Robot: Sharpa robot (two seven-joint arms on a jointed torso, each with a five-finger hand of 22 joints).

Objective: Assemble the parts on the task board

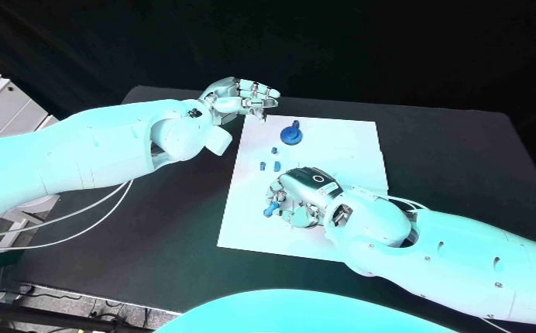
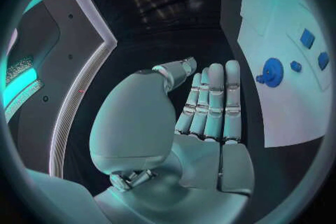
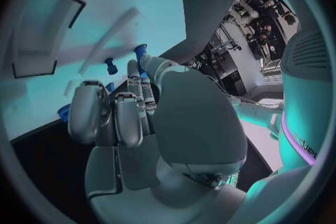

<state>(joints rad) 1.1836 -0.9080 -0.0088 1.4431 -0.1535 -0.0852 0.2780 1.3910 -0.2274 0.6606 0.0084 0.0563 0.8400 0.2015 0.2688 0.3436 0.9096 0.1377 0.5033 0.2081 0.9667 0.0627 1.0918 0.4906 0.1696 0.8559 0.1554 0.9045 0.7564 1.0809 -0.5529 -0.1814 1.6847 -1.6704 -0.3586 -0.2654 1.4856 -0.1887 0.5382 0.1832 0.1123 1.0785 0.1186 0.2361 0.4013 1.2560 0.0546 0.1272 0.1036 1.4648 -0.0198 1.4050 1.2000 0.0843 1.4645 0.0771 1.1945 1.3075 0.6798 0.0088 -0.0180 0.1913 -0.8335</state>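
The right hand (image 1: pixel 300 193) lies nearest the head camera, well above the near half of the task board (image 1: pixel 346 147), palm down. Its fingers curl around a small blue part (image 1: pixel 270 209) at the board's left side. In the right wrist view the fingers (image 3: pixel 133 101) bend in together, with a blue part (image 3: pixel 140 55) showing at their tips and another small blue peg (image 3: pixel 111 65) just beyond on the white surface; the hand grips a blue piece, though how firmly cannot be told.

The left hand (image 1: pixel 240 98) hovers beyond the board's far left corner, above the black table (image 1: pixel 447 163). In the left wrist view its fingers (image 2: pixel 213 101) lie straight, side by side, with the thumb set apart, and it holds nothing.

On the board's far half stands a round blue part with a knob (image 1: pixel 291 135). Nearer the middle sit a few small blue pieces (image 1: pixel 268 165), close together and apart from the round part. The left wrist view shows the round part (image 2: pixel 271 71) with a small piece (image 2: pixel 296 66) just beside it and two blue squares (image 2: pixel 307 38) further along.

The board's right half is bare white, and its right edge has open table beside it. Its left edge runs close to the left arm (image 1: pixel 111 151), with a strip of dark table between. The near left corner of the board is free.

A small dark mark sits on the back of the right hand, too small to read. No legible writing appears on the board.
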